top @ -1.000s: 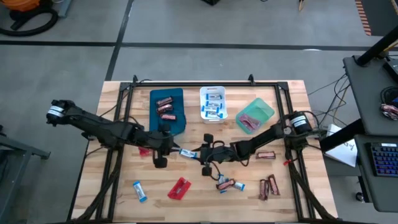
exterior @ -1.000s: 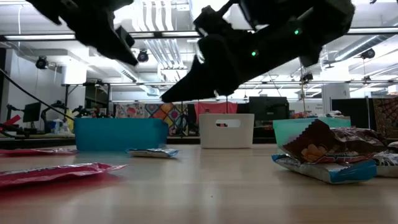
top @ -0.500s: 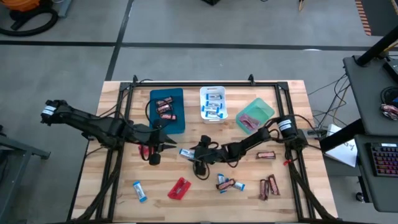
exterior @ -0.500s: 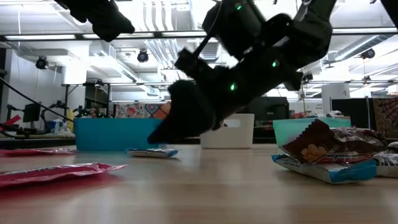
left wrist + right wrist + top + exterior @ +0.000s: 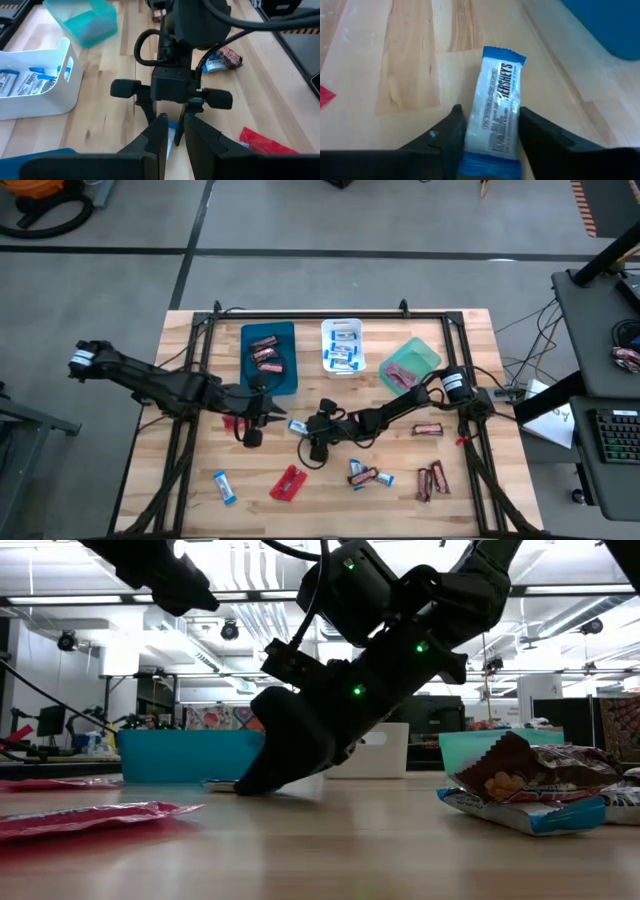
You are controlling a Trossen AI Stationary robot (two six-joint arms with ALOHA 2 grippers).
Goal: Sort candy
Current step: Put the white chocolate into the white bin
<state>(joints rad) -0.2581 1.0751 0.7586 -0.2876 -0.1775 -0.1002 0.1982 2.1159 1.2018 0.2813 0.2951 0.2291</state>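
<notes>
Blue-and-white bar [image 5: 496,116] lies lengthwise between the open right claw [image 5: 489,131] fingers; left claw [image 5: 252,420], narrowed, waits beside.

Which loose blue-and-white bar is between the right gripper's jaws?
The blue-and-white bar near the blue tray, bracketed by the right gripper; the others lie farther off.

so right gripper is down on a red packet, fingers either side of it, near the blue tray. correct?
Not quite. It is a blue-and-white bar, not a red packet. The right wrist view shows the right gripper down at the table with one finger on each side of that bar, and the blue tray close by. The rest stands.
</notes>
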